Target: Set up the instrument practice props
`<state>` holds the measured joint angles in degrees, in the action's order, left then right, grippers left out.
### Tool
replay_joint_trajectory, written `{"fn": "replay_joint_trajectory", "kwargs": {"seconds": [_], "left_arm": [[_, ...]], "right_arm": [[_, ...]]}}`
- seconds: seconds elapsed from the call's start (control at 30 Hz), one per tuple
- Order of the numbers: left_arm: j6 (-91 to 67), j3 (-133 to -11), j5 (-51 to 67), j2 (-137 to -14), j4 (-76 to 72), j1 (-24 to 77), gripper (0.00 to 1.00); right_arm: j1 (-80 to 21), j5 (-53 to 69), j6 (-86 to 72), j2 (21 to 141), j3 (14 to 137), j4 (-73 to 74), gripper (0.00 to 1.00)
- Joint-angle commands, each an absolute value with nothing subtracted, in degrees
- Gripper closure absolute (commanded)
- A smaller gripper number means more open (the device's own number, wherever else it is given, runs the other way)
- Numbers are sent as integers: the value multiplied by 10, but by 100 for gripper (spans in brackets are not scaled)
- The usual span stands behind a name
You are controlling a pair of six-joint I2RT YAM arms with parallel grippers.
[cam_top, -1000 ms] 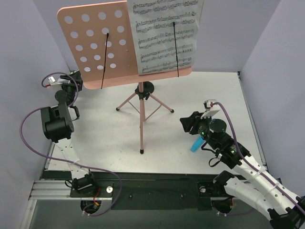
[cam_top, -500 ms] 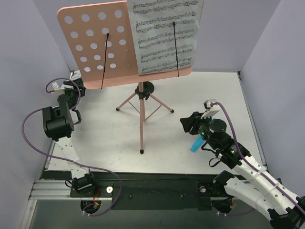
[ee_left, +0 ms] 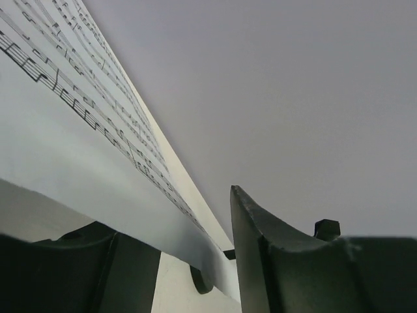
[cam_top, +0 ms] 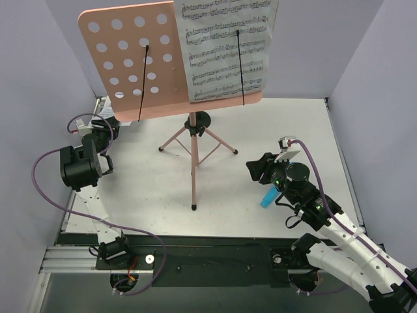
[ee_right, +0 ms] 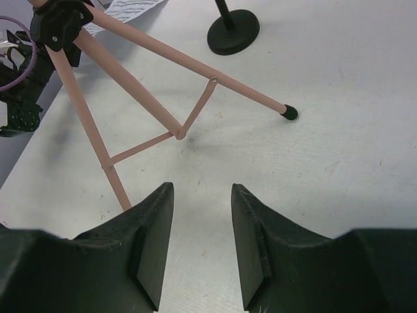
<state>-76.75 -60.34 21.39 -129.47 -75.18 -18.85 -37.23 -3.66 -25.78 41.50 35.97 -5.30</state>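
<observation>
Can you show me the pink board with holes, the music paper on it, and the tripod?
pink board (cam_top: 130,33): top view, bare pink between holes.
music paper (cam_top: 221,52): top view, middle of the page.
tripod (cam_top: 193,169): top view, its front leg.

My left gripper drops lower and rightward at the left edge of the top view, closer under the lower-left corner of the pink music-stand desk. Its purple cable loop sinks with it.

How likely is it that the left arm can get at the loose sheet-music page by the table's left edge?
Probably yes: that sheet-music page runs between the left gripper's parted jaws, with nothing visibly blocking them.
</observation>
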Motion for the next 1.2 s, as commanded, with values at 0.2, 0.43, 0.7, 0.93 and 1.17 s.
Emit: {"fn": "replay_joint_trajectory", "kwargs": {"seconds": [0.2,0.43,0.7,0.93,1.17], "left_arm": [[-723,-628,270,-1298,-773,-192,100],[-650,-573,291,-1138,-611,-192,100],[-291,-583,154,-770,45,-131,100],[-219,-526,99,-475,310,-96,100],[-151,-610,12,-336,583,-45,100]], "right_arm": [[-377,-40,-265,411,359,-65,64],[-376,-41,-263,407,357,-65,64],[-375,-44,-246,402,355,-62,64],[-374,-33,-233,404,371,-58,63],[-374,-18,-221,399,394,-43,63]]}}
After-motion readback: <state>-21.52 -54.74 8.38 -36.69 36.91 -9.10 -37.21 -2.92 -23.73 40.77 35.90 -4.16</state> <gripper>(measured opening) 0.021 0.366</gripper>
